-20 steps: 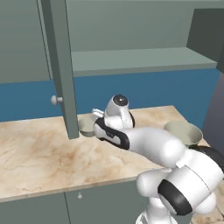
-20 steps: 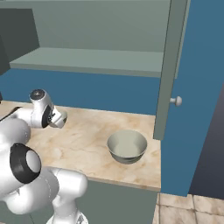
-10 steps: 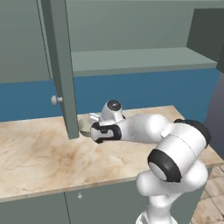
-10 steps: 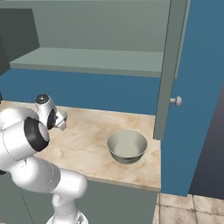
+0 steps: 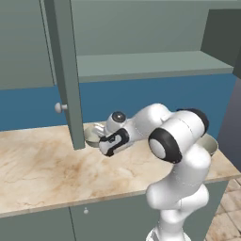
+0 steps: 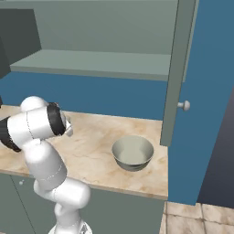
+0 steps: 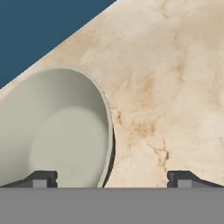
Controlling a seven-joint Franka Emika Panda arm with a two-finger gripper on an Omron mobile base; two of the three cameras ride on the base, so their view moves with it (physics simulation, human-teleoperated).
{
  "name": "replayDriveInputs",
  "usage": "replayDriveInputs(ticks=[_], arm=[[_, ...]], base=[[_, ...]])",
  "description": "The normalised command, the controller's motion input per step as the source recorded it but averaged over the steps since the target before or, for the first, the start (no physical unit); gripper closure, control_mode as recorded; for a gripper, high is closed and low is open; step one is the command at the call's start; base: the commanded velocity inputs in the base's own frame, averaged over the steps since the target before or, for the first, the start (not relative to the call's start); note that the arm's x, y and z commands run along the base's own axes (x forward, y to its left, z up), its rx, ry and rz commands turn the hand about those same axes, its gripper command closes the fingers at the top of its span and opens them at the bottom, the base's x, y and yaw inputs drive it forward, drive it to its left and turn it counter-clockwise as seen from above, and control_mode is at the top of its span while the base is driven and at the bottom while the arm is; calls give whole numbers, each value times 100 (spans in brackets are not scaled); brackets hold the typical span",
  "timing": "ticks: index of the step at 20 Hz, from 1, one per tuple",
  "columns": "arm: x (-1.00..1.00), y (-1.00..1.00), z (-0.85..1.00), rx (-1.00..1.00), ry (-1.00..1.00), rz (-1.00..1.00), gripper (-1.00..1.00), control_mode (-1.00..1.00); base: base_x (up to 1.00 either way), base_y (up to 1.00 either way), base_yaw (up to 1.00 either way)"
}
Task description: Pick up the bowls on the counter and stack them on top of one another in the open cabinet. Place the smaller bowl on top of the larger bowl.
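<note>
Reaching low at the left of the counter (image 5: 42, 174), just past the open cabinet (image 5: 141, 63) door edge, the gripper (image 7: 109, 178) hangs wide open over a bowl (image 5: 94, 135) sitting by the blue wall; one fingertip over its pale inside, the other outside over marble, rim between. Nothing gripped. Which size this bowl is, cannot tell. Further right, the other bowl (image 6: 133, 153) rests on the counter near the door with the knob. Step: first pickup approach. Next, likely: lower onto rim, close, lift to shelf.

Marble counter (image 6: 91, 137), larger bowl (image 6: 133, 153), smaller bowl (image 5: 93, 135)
</note>
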Motion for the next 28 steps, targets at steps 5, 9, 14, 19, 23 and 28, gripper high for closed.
replayDriveInputs(ticks=[5, 9, 14, 19, 23, 28], arm=[[41, 16, -33, -2, 1, -3, -100, -100], [32, 15, -27, -1, 0, -2, -100, -100], [20, 11, -15, -2, 0, -2, 100, -100], [-1, 0, 5, 0, -1, 0, 100, -100], [-8, 0, 72, 3, -3, -5, 100, -100], [-44, -3, 90, 1, -1, -3, 100, -100]], base=[[0, 0, 0], [0, 0, 0], [0, 0, 0], [0, 0, 0], [0, 0, 0], [0, 0, 0]])
